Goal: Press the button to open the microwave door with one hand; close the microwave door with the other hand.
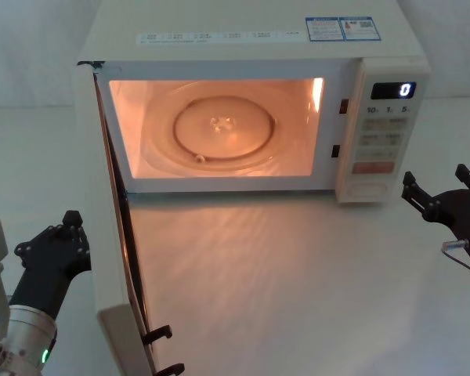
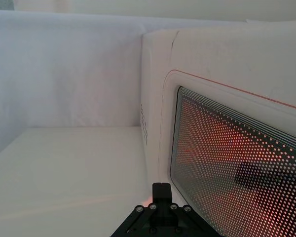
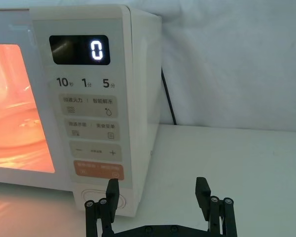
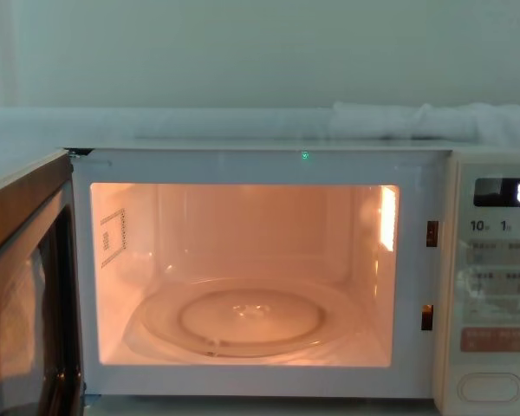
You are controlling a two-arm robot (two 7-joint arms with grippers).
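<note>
The microwave door [image 1: 102, 235] stands wide open, swung out to the left and seen edge-on; its dark dotted window [image 2: 237, 168] with the thin orange outline faces my left wrist camera. The cavity is lit orange. My left gripper [image 1: 69, 227] is shut and sits just outside the door's outer face, its tip [image 2: 161, 190] close by the window's lower corner. The cream pill-shaped button [image 1: 368, 188] lies at the foot of the control panel, under the orange-red key. My right gripper [image 1: 437, 188] hangs open in front and to the right of the panel, clear of the button [image 3: 99, 199].
A glass turntable [image 1: 223, 129] lies inside the cavity. The display [image 3: 96, 50] reads 0. Two door latch hooks [image 1: 160, 334] stick out near the door's free edge. White table [image 1: 282, 290] stretches in front of the oven, and a black power cord [image 3: 168, 101] runs behind it.
</note>
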